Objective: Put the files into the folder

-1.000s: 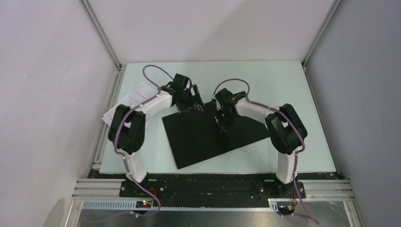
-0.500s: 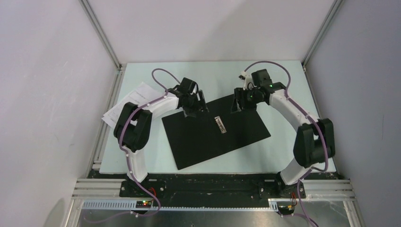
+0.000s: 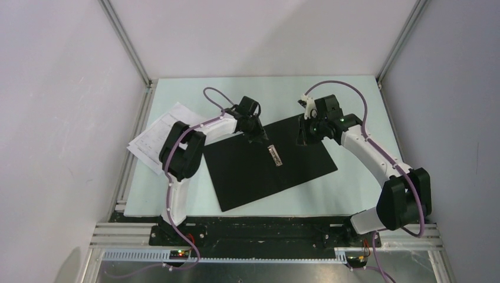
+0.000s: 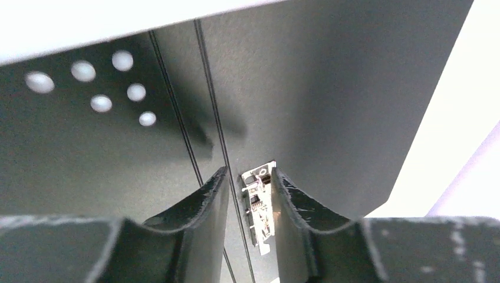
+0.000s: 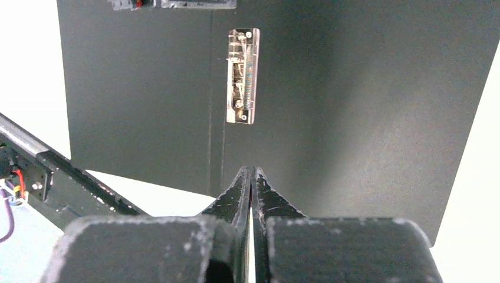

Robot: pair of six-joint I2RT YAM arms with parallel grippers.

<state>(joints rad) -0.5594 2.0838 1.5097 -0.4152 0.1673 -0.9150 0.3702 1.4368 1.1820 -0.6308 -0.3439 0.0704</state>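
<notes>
- Looking down from above, you have one folder [image 3: 247, 177] spread open, black side up, in the middle of the table [image 3: 277, 91], turned at a slant.
- One metal clip [image 3: 274, 155] sits beside the centre fold, with nothing lying on it.
- The files [image 3: 154, 134] lie outside the folder, at the table's left edge. At least two fanned sheets show, but you cannot count them exactly.
- The left arm's elbow [image 3: 183, 150] hangs over the files' right side and covers part of them.
- The left gripper [image 3: 256, 133] is near the middle of the folder's far edge. On its wrist camera the fingers [image 4: 206, 218] stand a little apart with nothing between them, and the clip shows through the gap.
- Six pale round holes [image 4: 100, 88] show in the black sheet near the centre fold.
- The right gripper [image 3: 302, 137] is at the folder's far edge, right of the clip. Its fingers [image 5: 262, 194] are pressed together and hold nothing.
- Grey walls and metal frame posts [image 3: 127, 44] surround the table.
</notes>
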